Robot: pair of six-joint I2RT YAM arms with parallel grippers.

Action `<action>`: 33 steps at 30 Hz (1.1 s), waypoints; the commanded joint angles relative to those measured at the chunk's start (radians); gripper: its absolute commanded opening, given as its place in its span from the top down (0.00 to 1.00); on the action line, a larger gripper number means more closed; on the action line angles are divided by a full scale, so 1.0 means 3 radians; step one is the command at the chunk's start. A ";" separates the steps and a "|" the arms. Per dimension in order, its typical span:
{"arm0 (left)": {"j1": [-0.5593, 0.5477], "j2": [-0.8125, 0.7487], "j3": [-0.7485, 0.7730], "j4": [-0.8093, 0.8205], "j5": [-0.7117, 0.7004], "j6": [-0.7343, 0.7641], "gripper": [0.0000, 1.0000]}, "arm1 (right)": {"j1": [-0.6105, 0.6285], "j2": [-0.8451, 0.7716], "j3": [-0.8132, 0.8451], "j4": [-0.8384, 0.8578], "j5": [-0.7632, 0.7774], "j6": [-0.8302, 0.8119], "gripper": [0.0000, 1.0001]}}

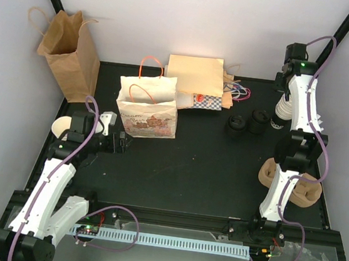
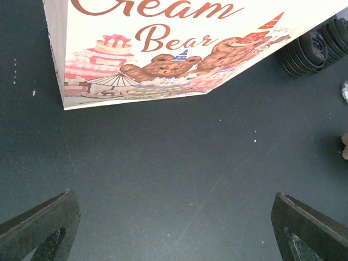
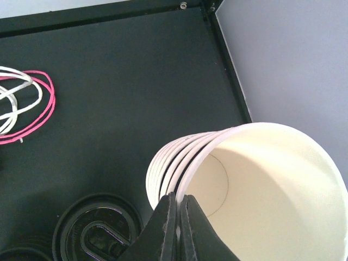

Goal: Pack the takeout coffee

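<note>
The right end effector (image 3: 176,201) is clenched on the thin rim of the outermost cup (image 3: 272,185) of a lidless cream stack (image 3: 157,174) standing near the far right corner of the worktop (image 1: 207,172). The left end effector (image 2: 174,228) is released, jaws wide, hovering over bare surface just in front of the bear-printed bag (image 2: 163,49). No takeout coffee, meaning a cup with its black lid on, can be found in any view, so the packing proper looks not yet begun. The likely trouble is that the pinched cup drags its nested neighbours along, since they sit tightly one inside another. The paper rim could also crease or slip from so narrow a hold, and a dragged stack could knock the black lids (image 3: 98,231) just beside it. By count, about five rims show in the stack. There are two piles of lids and four bags: the bear one, a standing brown bag (image 1: 69,59), a flat kraft bag (image 1: 195,75) and a small checkered bag (image 1: 206,101). The pulp carriers (image 1: 306,191) are too hidden by the arm to count.
</note>
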 commanded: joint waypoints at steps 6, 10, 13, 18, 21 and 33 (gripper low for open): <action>-0.0017 0.0008 0.0038 0.0024 0.0064 0.0056 0.01 | -0.0006 -0.0224 0.0119 0.0026 0.0002 -0.0054 0.99; -0.0025 0.0003 0.0038 0.0022 0.0070 0.0056 0.01 | -0.0007 -0.0251 0.0157 0.0001 0.0046 -0.0063 0.99; -0.0028 0.0008 0.0038 0.0021 0.0068 0.0059 0.01 | -0.0009 -0.0245 0.0213 -0.0046 0.0073 -0.0076 0.98; -0.0035 0.0008 0.0038 0.0024 0.0065 0.0056 0.01 | -0.0005 -0.0214 0.0288 -0.0109 0.0091 -0.0094 0.98; -0.0038 0.0008 0.0038 0.0022 0.0063 0.0056 0.01 | 0.0002 -0.0218 0.0286 -0.0126 0.0060 -0.0093 0.98; -0.0054 0.0014 0.0038 0.0014 0.0060 0.0056 0.01 | 0.0122 -0.0135 0.0282 -0.0219 0.0231 -0.0130 0.98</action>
